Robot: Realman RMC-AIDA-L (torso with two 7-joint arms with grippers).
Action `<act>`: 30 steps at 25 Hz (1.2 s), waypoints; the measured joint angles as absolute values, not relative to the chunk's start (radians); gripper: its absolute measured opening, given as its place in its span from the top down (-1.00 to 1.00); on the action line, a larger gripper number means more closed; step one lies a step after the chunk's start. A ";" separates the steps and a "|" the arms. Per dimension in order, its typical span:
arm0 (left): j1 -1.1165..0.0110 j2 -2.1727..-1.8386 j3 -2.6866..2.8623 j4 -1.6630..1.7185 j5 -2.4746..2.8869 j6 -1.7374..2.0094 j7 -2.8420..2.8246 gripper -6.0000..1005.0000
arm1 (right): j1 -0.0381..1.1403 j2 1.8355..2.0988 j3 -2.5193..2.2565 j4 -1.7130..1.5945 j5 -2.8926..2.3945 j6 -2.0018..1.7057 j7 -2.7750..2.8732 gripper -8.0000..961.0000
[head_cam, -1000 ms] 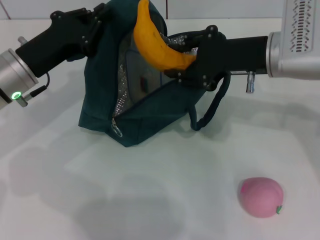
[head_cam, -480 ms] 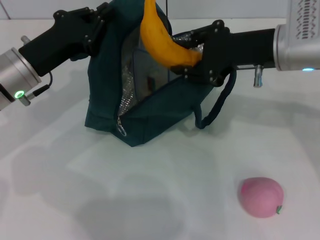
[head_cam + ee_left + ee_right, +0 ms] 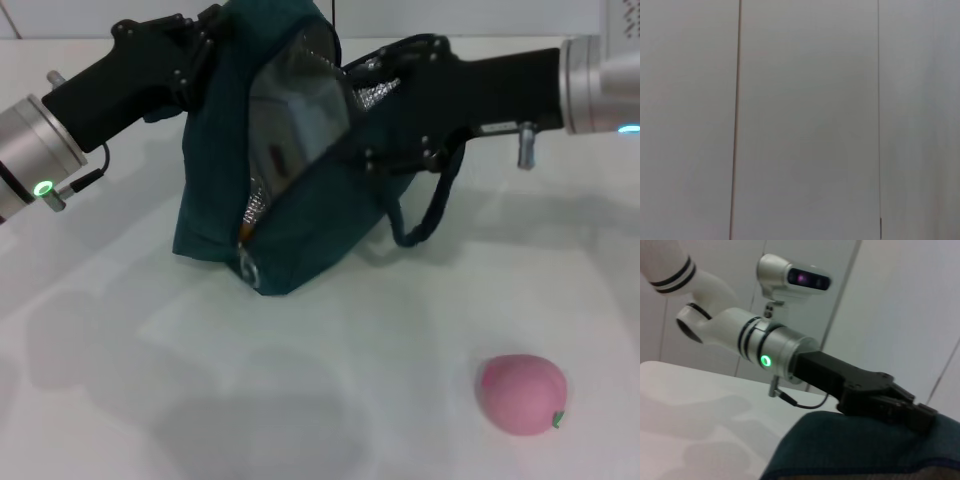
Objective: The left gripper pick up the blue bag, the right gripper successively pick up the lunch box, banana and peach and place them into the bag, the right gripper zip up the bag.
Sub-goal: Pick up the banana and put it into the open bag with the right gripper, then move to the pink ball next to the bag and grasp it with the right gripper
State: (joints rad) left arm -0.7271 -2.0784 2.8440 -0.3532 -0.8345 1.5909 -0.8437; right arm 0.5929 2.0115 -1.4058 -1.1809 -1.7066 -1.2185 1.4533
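Note:
The blue bag (image 3: 300, 215) stands tilted on the white table, its mouth open toward the right and its foil lining showing. My left gripper (image 3: 205, 45) is shut on the bag's top left edge and holds it up; it also shows in the right wrist view (image 3: 900, 405), clamped on the teal fabric (image 3: 855, 450). The lunch box (image 3: 295, 115) lies inside the bag, its clear lid showing. My right gripper (image 3: 385, 135) is open at the right edge of the bag's mouth. The banana is out of view. The pink peach (image 3: 522, 393) lies on the table at the front right.
A bag handle (image 3: 432, 210) loops down on the right side below my right arm. The zipper's ring pull (image 3: 247, 268) hangs at the bag's front corner. The left wrist view shows only grey wall panels.
The banana, held above the bag's mouth before, has dropped out of sight inside the bag. My right gripper has opened wider. The bag has shifted slightly.

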 joint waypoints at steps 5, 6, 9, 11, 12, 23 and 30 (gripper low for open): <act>-0.727 -2.079 2.844 -0.355 -0.837 1.591 -0.852 0.92 | 0.543 2.013 -1.308 -1.196 -1.615 -1.231 1.458 -0.41; -0.726 -2.079 2.844 -0.355 -0.840 1.591 -0.852 0.92 | 0.524 2.012 -1.284 -1.200 -1.573 -1.247 1.460 -0.46; -0.722 -2.079 2.844 -0.356 -0.848 1.591 -0.851 0.92 | 0.475 2.008 -1.202 -1.205 -1.490 -1.368 1.469 -0.57; -0.721 -2.079 2.844 -0.356 -0.848 1.591 -0.848 0.92 | 0.446 2.004 -1.115 -1.199 -1.485 -1.537 1.478 -0.60; -0.721 -2.079 2.844 -0.356 -0.849 1.591 -0.847 0.92 | 0.432 2.002 -1.078 -1.190 -1.491 -1.607 1.477 -0.60; -0.713 -2.080 2.844 -0.355 -0.849 1.591 -0.843 0.92 | 0.225 1.998 -0.962 -0.948 -1.723 -1.902 1.201 -0.57; -0.712 -2.080 2.844 -0.356 -0.845 1.592 -0.842 0.92 | 0.221 1.999 -0.970 -0.790 -1.755 -1.759 1.136 -0.57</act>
State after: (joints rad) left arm -0.7120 -2.0801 2.8440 -0.3559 -0.8452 1.5918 -0.8417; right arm 0.2207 1.9990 -0.9700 -0.7899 -1.7551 -1.7593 1.1358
